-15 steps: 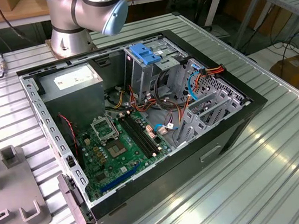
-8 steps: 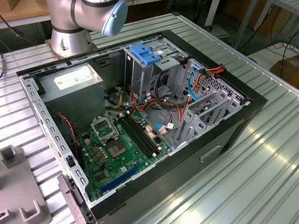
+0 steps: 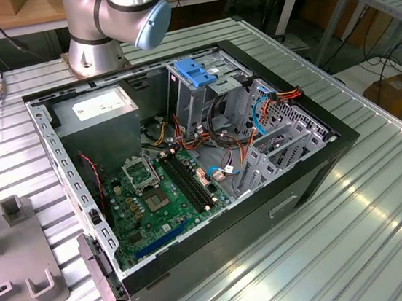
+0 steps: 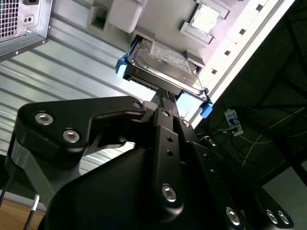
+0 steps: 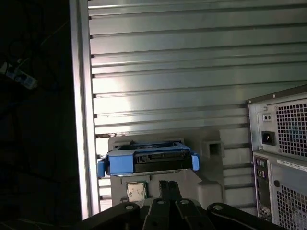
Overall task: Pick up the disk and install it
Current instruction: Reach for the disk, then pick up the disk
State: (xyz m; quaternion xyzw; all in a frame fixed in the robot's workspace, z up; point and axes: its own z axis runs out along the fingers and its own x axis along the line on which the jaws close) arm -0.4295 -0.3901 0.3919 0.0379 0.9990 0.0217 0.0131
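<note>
One slatted aluminium table carries everything. On it lies the open computer case, with the arm's base at the far side. Inside the case, the power supply sits far on the exterior view's left. The blue-handled drive cage is beside it, with loose cables bunched at its foot; likely a snag risk.

The disk sits outside the case on a grey fixture plate at the table's edge, near the case's rear panel. Its label is showing and there's a blue rail on each side.

The gripper hovers well above the disk, jaws pinched together, nothing between them.

My read: the disk is stiff, dense, slick metal and shock-sensitive. Grip the bare metal edges, keep off the connector. The fixture's raised blocks crowd it.
</note>
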